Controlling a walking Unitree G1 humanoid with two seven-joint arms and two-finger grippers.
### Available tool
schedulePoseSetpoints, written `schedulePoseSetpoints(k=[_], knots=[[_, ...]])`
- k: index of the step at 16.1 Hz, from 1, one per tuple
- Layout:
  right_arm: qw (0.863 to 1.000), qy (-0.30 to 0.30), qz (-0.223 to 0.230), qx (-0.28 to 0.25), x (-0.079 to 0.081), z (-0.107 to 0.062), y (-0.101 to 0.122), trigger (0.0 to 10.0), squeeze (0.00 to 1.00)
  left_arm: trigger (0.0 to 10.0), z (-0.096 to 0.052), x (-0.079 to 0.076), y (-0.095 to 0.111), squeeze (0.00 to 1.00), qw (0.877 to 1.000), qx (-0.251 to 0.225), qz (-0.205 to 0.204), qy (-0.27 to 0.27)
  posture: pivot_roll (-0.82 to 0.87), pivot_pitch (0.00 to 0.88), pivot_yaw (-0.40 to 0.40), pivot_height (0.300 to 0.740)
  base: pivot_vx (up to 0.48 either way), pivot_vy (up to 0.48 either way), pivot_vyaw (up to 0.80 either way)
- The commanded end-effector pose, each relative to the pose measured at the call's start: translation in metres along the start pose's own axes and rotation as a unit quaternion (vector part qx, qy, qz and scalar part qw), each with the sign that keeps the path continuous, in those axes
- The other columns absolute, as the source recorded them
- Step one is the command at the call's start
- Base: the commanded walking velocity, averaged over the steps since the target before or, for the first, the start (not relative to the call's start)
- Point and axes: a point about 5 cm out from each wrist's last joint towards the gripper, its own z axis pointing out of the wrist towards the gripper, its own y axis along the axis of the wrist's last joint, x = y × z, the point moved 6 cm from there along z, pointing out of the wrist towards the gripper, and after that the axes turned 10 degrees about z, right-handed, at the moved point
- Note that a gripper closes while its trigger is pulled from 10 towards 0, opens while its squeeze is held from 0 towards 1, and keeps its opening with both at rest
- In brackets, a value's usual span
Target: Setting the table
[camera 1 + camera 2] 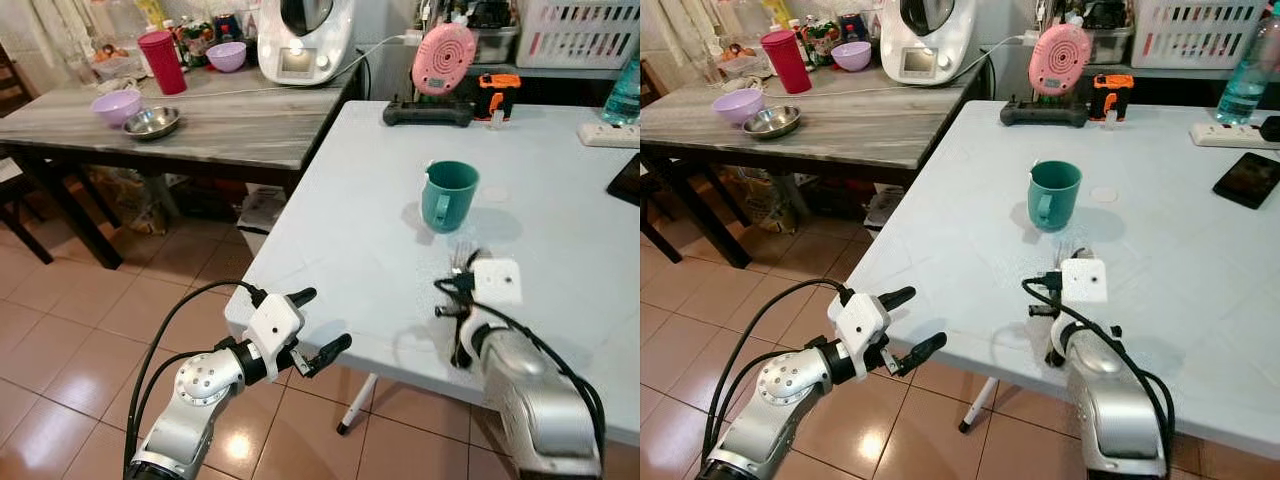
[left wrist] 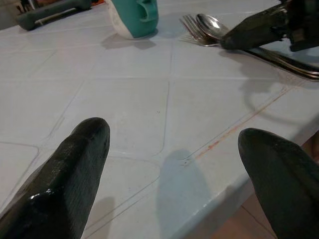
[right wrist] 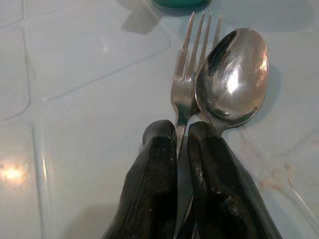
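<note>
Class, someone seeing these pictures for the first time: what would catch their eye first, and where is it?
Most striking is the right pincer, shut on a fork and spoon, holding them low over the pale blue table just short of the teal mug. The left pincer hangs open at the table's near edge.

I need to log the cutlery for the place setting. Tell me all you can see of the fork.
The fork is shiny silver metal with long thin tines. It lies low over the pale blue table, tines pointing toward the teal mug. A spoon lies beside it, its bowl overlapping the fork's edge. The right gripper is shut on the fork's neck, and its black fingers hide the handle. Whether the tines touch the table cannot be told.
</note>
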Motion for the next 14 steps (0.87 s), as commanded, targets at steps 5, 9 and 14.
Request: schedulePoseSetpoints(k=[5,9,14], knots=[[0.997,-0.012,0.005,0.077,-0.006,-0.004,-0.041,10.0,1.0,10.0,0.001,0.0,0.001,0.0,1.0,0.001,0.006,-0.001,-0.34,0.035,0.112,0.74,0.0,0.0,0.0],[0.999,-0.017,0.003,0.043,-0.007,0.005,-0.018,10.0,1.0,10.0,0.003,0.001,0.002,0.0,1.0,0.0,0.007,0.001,-0.34,0.03,0.115,0.74,0.0,0.0,0.0],[1.0,-0.003,-0.002,0.02,0.001,0.011,0.006,10.0,1.0,10.0,0.003,0.002,0.002,0.0,1.0,0.001,0.005,0.007,-0.33,0.03,0.11,0.74,0.0,0.0,0.0]])
